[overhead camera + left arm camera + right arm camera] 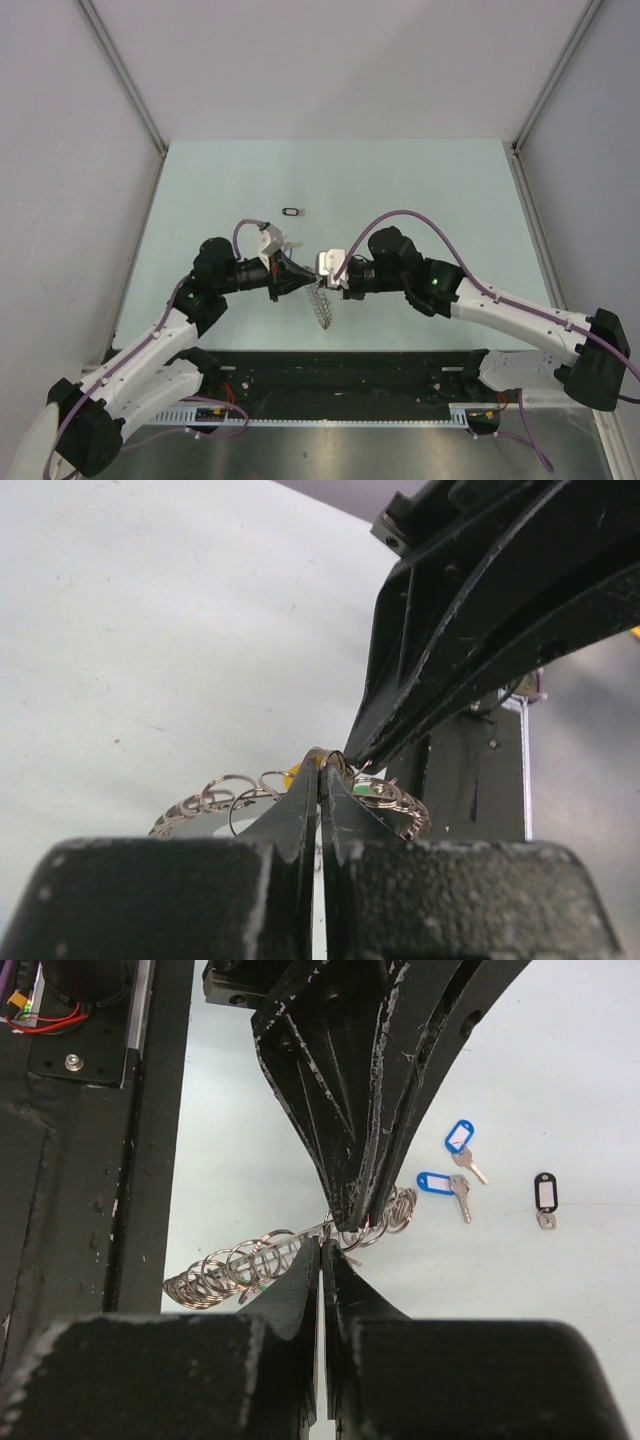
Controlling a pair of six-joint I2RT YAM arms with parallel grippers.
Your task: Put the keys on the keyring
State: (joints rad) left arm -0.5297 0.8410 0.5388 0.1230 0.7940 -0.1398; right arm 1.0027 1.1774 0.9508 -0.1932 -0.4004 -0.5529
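Note:
The keyring [238,1264] is a floppy silver chain of small loops, held in the air between both grippers. In the top view the keyring [318,306] dangles below the spot where they meet. My left gripper [321,766] is shut on its wire, with loops spilling to both sides. My right gripper [322,1247] is shut on the same wire, tip to tip with the left gripper [354,1222]. A yellow tag [291,774] and a green one [362,788] peek from among the loops. Two blue-tagged keys [436,1182] and a black-tagged key [545,1196] lie on the table.
The pale green table [420,190] has grey walls on three sides. A black-tagged key [293,211] lies just beyond the grippers. A black rail with wiring [340,372] runs along the near edge, between the arm bases.

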